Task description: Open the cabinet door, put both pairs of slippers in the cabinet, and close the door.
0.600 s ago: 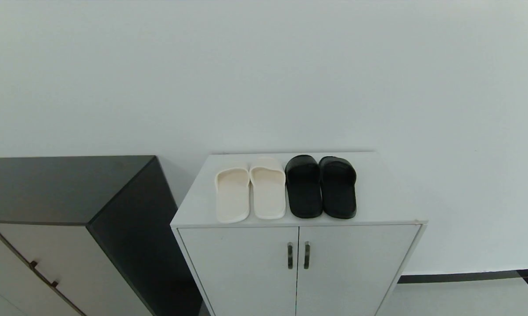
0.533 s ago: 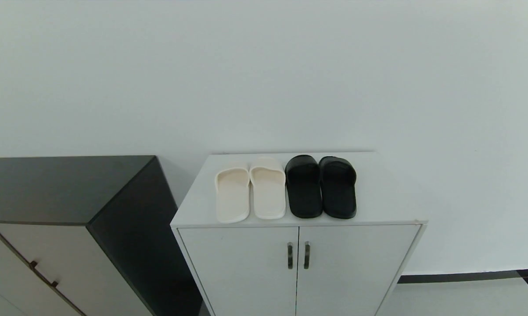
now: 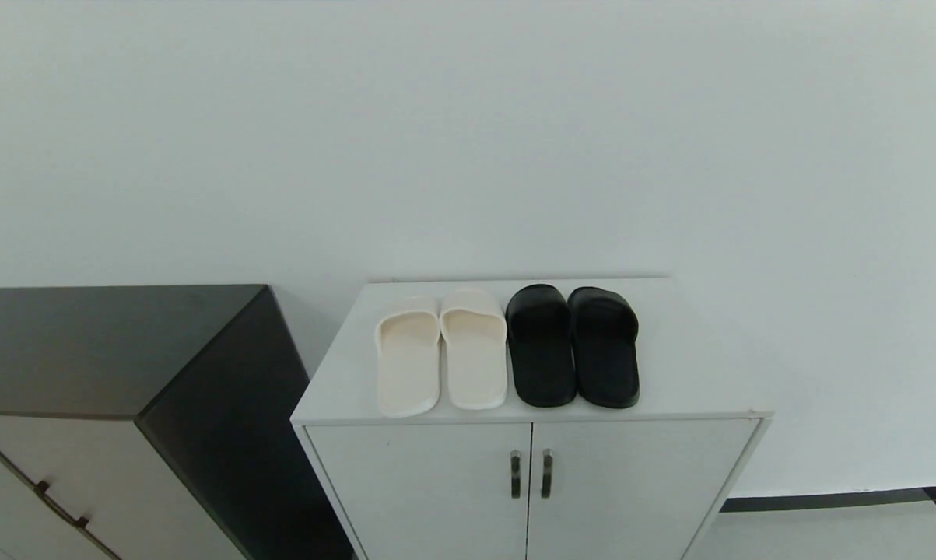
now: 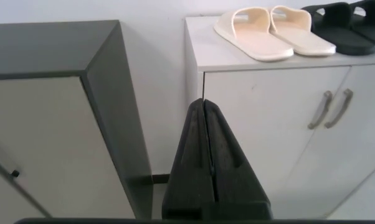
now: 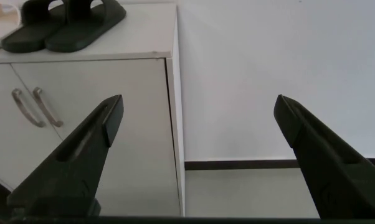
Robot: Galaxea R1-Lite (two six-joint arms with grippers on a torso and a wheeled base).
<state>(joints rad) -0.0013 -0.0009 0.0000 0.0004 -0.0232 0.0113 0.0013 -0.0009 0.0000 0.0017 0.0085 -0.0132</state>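
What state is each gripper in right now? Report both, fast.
Left gripper: closed, holding nothing.
Right gripper: open wide, holding nothing.

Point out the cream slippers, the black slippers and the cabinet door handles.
cream slippers (image 3: pixel 409 369), head view, footbed of left slipper
black slippers (image 3: pixel 543 373), head view, footbed of left slipper
door handles (image 3: pixel 516 474), head view, bar of left handle

A room furnished like a home entryway: a white two-door cabinet (image 3: pixel 436 490) carrying cream slippers (image 3: pixel 441 354) and black slippers (image 3: pixel 573 348), a dark drawer cabinet (image 3: pixel 110 342) beside it, bare white wall (image 3: pixel 468 140), dark skirting board (image 3: pixel 825 500).
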